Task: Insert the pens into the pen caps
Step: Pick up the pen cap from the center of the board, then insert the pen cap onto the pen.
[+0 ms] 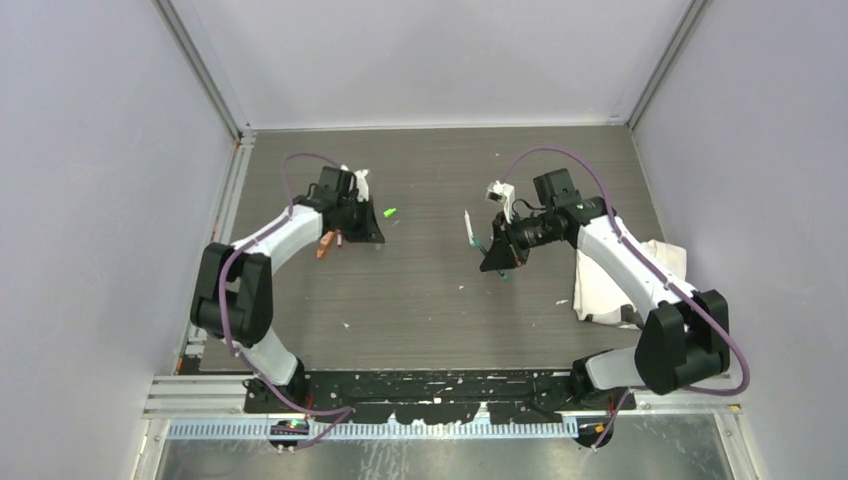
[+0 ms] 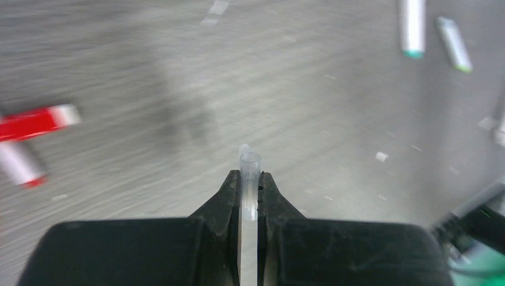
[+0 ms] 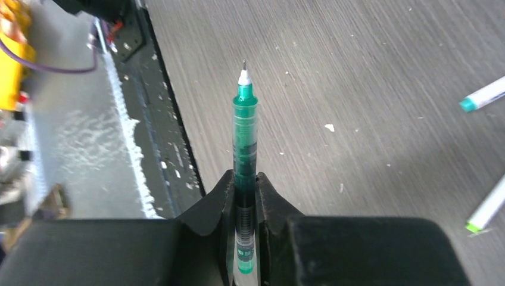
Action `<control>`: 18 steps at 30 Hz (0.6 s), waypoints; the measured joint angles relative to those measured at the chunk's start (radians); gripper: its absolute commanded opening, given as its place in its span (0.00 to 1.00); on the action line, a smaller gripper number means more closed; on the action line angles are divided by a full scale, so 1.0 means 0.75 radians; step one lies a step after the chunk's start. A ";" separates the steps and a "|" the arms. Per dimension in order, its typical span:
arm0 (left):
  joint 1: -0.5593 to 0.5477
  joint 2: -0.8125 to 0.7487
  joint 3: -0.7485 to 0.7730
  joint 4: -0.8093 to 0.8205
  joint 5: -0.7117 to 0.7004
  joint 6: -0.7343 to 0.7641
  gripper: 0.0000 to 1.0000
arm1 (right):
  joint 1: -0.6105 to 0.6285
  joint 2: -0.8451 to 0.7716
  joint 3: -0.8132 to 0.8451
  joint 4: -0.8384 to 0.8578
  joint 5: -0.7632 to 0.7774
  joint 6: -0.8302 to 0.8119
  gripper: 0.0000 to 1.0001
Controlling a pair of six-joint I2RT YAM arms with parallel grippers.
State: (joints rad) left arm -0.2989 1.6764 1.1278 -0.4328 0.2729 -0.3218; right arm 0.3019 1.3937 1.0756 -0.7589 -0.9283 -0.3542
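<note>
Nearest, the black left gripper [image 2: 250,182] is clenched on a clear plastic tube [image 2: 250,165], seemingly a pen cap. The right gripper [image 3: 245,182] grasps a slim green pen [image 3: 245,119], tip bare. Not yet joined; other white pens [image 3: 483,95] lie loose on the grey table [image 3: 357,59].
</note>
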 measured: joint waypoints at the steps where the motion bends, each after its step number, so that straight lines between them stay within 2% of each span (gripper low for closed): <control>1: -0.001 -0.028 -0.037 0.030 0.067 -0.016 0.01 | 0.002 -0.023 -0.016 0.009 0.011 -0.027 0.03; 4: -0.015 -0.085 -0.179 0.168 0.309 -0.063 0.01 | 0.015 -0.120 -0.075 0.015 0.050 -0.166 0.02; 8: -0.089 -0.092 -0.325 0.302 0.581 -0.096 0.01 | 0.071 -0.262 -0.161 -0.020 0.150 -0.516 0.01; 14: -0.279 -0.098 -0.367 0.384 0.828 -0.050 0.01 | 0.146 -0.281 -0.252 -0.125 0.390 -1.053 0.01; 18: -0.382 -0.098 -0.371 0.416 0.928 -0.012 0.01 | 0.195 -0.282 -0.335 -0.146 0.542 -1.287 0.01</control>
State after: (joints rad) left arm -0.5854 1.6028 0.8494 -0.1211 0.9691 -0.3305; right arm 0.4480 1.1820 0.8246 -0.8684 -0.5217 -1.3193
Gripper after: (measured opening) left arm 0.056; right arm 0.184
